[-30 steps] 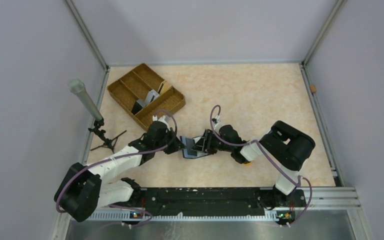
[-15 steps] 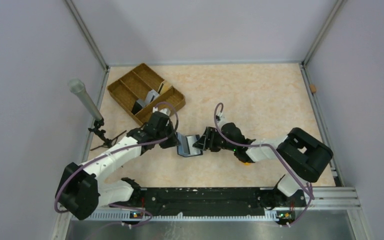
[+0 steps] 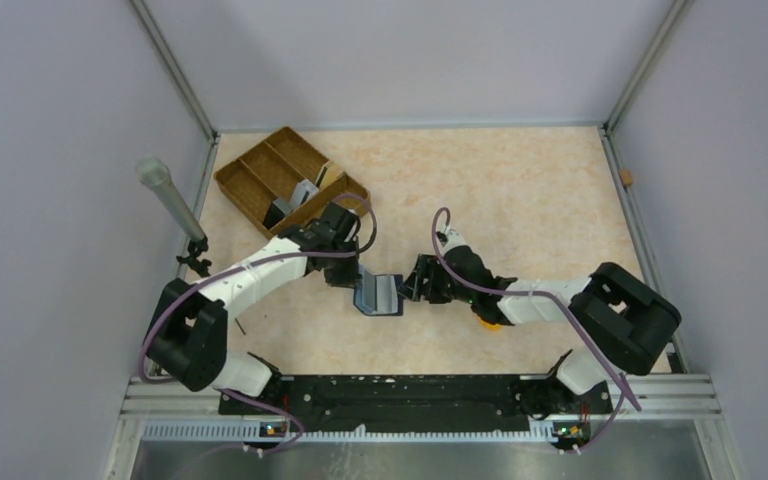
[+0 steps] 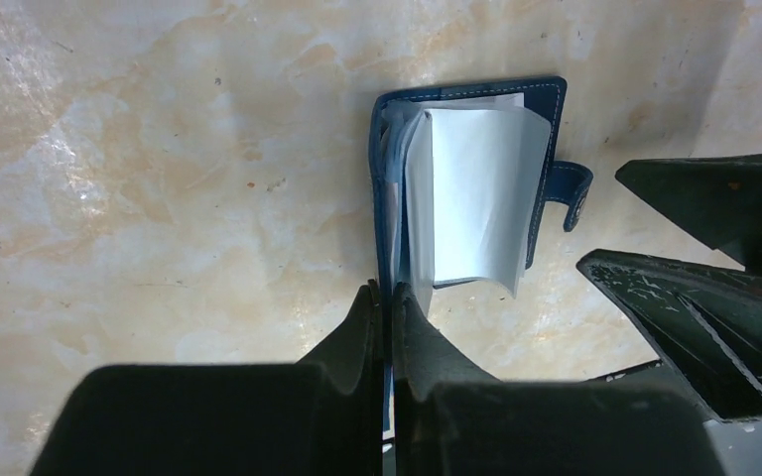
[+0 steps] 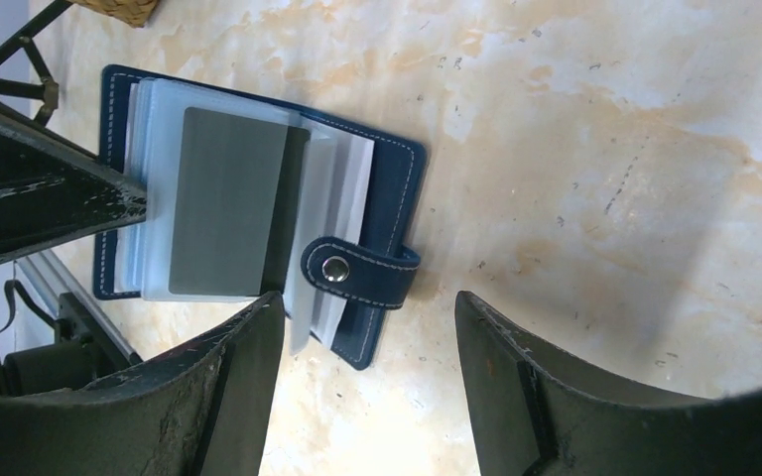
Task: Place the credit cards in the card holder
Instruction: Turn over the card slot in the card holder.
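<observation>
Card holder [image 3: 380, 295] lies open on the surface [image 3: 520, 190], between my two sets of jaws. My left jaws are clamped on its cover edge, I judge to fold it shut. My right jaws stand spread and empty, snap tab [image 5: 357, 273] just ahead of their gap. One grey card [image 5: 223, 203] sits in a clear sleeve beyond. Fanned sleeves may block the next slot. Woven tray [image 3: 260, 165], beyond the left jaws, holds grey pieces [image 3: 298, 192], likely more cards.
</observation>
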### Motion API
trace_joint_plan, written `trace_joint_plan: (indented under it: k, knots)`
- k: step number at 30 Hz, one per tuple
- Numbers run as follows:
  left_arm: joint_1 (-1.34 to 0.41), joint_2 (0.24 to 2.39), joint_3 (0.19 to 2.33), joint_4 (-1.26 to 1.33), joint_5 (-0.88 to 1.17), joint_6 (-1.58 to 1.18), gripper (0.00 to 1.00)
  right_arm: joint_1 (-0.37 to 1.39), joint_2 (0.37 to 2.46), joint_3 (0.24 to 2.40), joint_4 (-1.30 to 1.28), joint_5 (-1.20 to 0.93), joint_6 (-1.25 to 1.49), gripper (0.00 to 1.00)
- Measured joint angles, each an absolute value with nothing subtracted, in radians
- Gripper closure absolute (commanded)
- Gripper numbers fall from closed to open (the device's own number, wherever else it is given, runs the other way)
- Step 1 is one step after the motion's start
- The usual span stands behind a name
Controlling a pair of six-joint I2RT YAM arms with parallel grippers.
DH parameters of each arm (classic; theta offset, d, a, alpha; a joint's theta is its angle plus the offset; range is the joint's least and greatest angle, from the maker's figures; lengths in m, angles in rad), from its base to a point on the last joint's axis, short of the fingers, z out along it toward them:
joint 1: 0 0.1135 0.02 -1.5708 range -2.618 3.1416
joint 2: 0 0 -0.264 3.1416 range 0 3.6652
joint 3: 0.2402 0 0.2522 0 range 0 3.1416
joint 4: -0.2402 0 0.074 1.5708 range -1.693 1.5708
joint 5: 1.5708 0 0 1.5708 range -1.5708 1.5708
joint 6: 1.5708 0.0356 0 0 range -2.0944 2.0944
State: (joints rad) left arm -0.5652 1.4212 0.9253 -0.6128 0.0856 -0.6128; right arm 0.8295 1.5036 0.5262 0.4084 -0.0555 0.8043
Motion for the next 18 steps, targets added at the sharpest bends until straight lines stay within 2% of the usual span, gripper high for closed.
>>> trace_joint_plan:
  k: [9,18]
  knots:
    - [-0.579,1.487,0.999,-0.664,0.078,-0.592,1.0,0.831,1.604,0.57,0.454,-0.077,0.806,0.44]
    - [-0.628,1.537,1.061,-0.678,0.073,-0.59,1.0,0.841,1.662,0.595,0.491,-0.077,0.825,0.6]
